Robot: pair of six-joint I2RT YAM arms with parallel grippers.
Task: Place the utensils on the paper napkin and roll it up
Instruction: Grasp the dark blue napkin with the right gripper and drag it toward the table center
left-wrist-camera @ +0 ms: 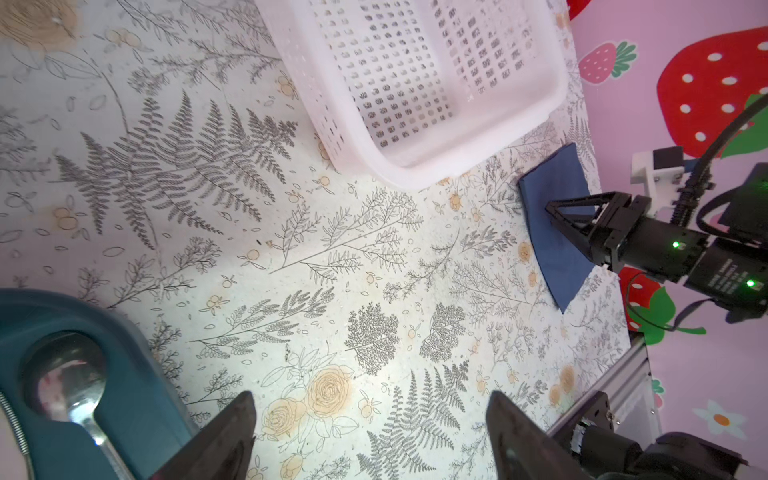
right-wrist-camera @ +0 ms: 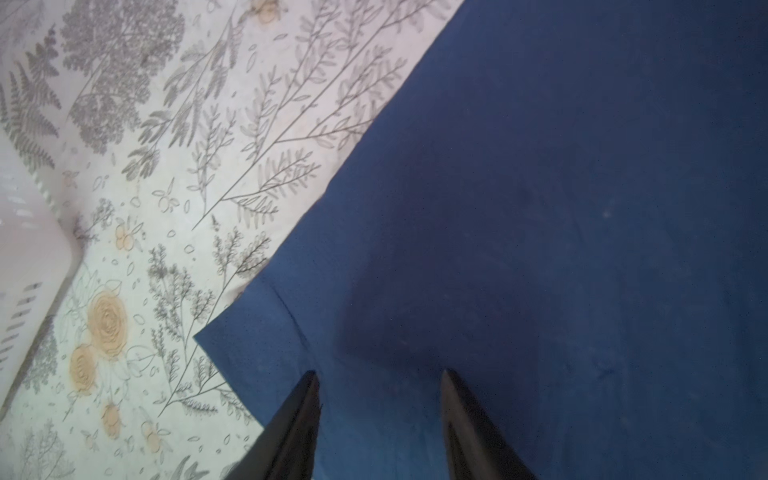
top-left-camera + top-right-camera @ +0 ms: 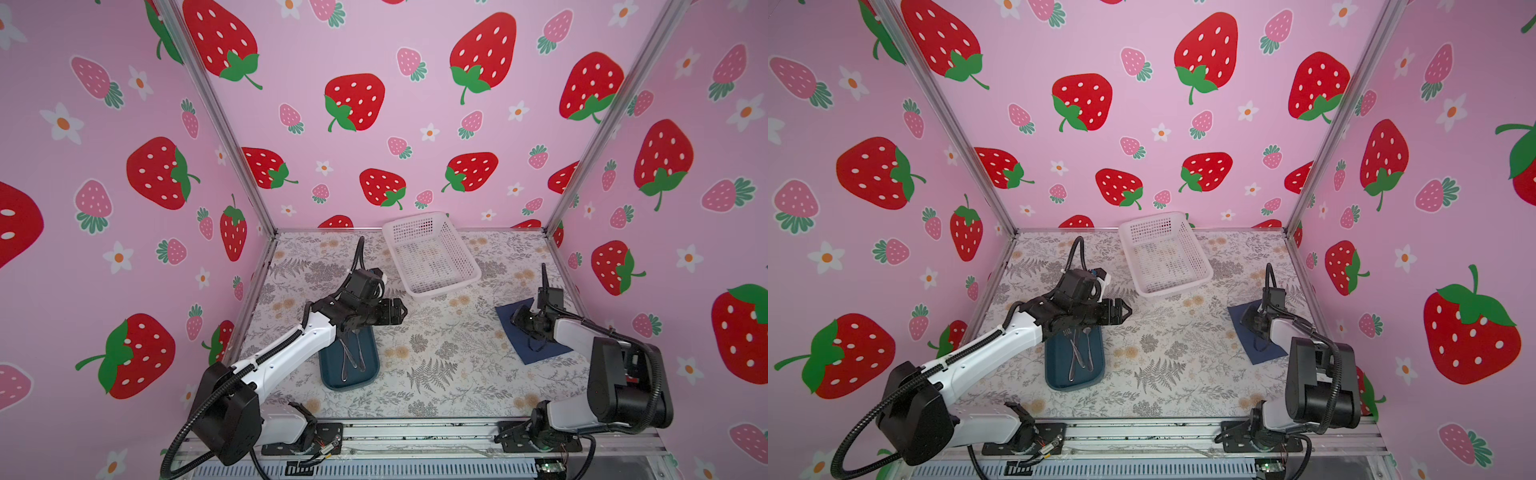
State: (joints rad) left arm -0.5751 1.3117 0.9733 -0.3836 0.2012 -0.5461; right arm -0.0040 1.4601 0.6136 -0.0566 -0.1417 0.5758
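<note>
The utensils [image 3: 351, 357] [image 3: 1079, 353], slim shiny silver cutlery, lie lengthwise in a teal tray [image 3: 371, 365] [image 3: 1098, 365] at the front left. The left wrist view shows the spoon's bowl [image 1: 66, 374] in that tray [image 1: 137, 374]. My left gripper [image 3: 402, 309] [image 3: 1126, 309] [image 1: 370, 399] hovers open beyond the tray's far end, with only tablecloth between its fingers. The paper napkin [image 3: 540, 349] [image 3: 1262, 351] [image 1: 557, 249] [image 2: 540, 208] lies flat and navy blue at the right. My right gripper [image 3: 514, 318] [image 3: 1245, 320] [image 1: 552, 214] [image 2: 380, 374] stands open just over the napkin near its corner, holding nothing.
A white perforated basket [image 3: 432, 257] [image 3: 1165, 253] [image 1: 415, 83] [image 2: 25, 249] stands empty at the back centre, tilted toward the napkin. A floral tablecloth [image 3: 436, 353] covers the table. Pink strawberry walls close in the left, back and right sides.
</note>
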